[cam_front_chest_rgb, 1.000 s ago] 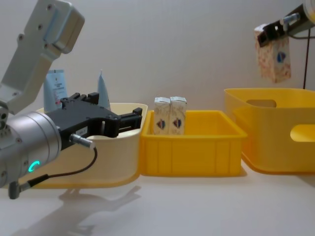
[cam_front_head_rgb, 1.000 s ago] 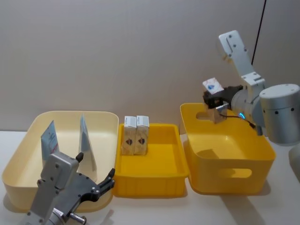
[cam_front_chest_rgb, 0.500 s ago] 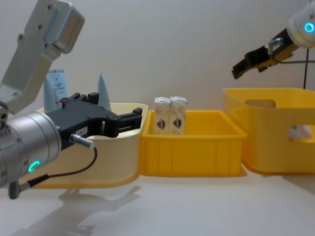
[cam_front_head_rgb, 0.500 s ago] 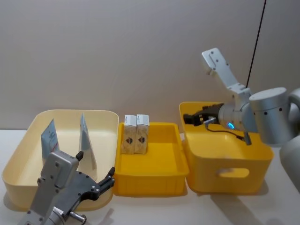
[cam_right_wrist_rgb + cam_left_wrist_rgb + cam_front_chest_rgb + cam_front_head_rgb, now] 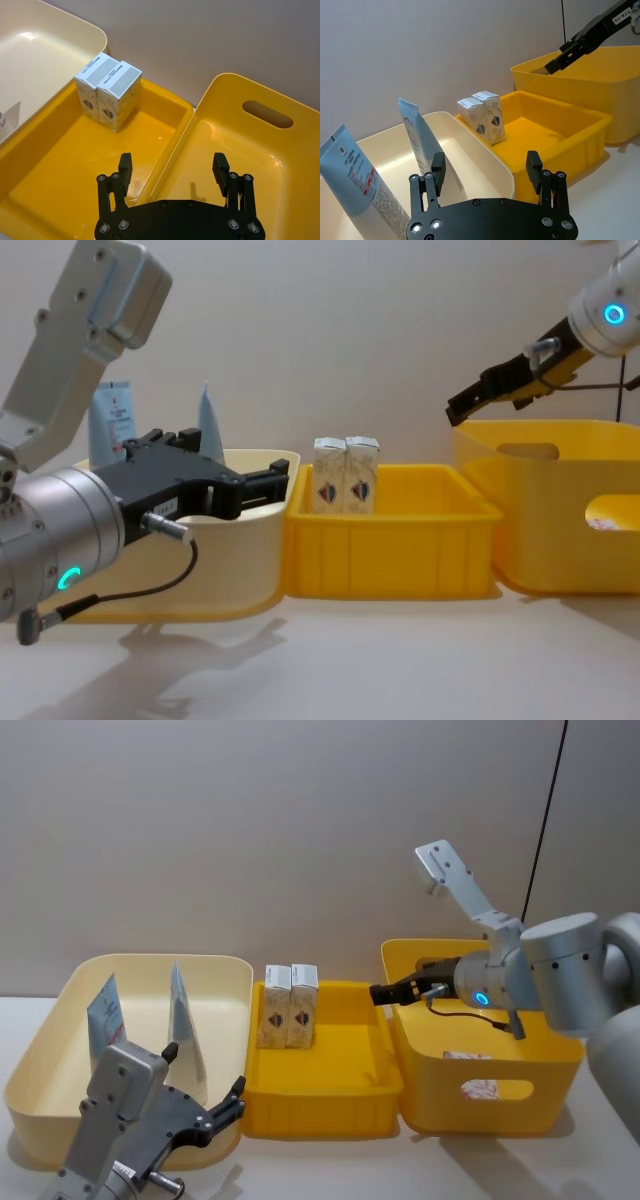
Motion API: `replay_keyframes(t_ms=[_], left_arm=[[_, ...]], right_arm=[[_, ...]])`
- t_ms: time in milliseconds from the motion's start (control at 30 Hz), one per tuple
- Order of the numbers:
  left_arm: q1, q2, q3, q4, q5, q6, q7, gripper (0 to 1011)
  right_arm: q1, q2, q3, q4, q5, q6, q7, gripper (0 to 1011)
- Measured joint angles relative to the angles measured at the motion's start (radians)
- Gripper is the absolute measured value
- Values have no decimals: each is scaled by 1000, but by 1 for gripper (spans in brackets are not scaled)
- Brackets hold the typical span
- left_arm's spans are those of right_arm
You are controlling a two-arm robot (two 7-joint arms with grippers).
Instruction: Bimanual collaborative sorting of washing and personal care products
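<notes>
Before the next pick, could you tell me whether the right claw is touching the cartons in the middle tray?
Apart: the right wrist view shows the right claw well short of the cartons, bare tray between.

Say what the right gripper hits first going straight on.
Probably the cartons standing in the shallow yellow tray: the open right gripper points slightly down at them. Depth is unclear; it might meet the tray floor first.

2 cartons (image 5: pixel 289 1007) stood touching at tray's (image 5: pixel 325 1115) 11 o'clock; 1 carton (image 5: pixel 466 1057) lay in yellow tub (image 5: pixel 432 1098); 2 tubes (image 5: pixel 186 1023) leaned in cream tub (image 5: pixel 45 1050).
</notes>
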Motion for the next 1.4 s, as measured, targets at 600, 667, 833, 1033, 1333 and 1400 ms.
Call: replay_keyframes(t_ms=[600,667,833,1033,1333,1400], left_arm=[[8,19,-12,-38,7,9,-5,1003],[13,28,-19,-57,9,18,-7,1004],[35,59,-42,-112,11,39,-8,1003],[72,96,-83,-174,6,61,-8,1003],[123,128,-151,-204,-51,76,-28,1003],[129,132,-166,-195,-70,76,-40,1003]], right_arm=[[4,-3,-7,14,4,4,19,1001],[4,-3,-7,15,4,5,20,1001],[5,-3,-8,16,5,5,22,1001],[5,-4,-8,17,5,5,23,1001],[6,-4,-9,18,5,5,24,1001],[6,-4,-9,18,5,5,24,1001]])
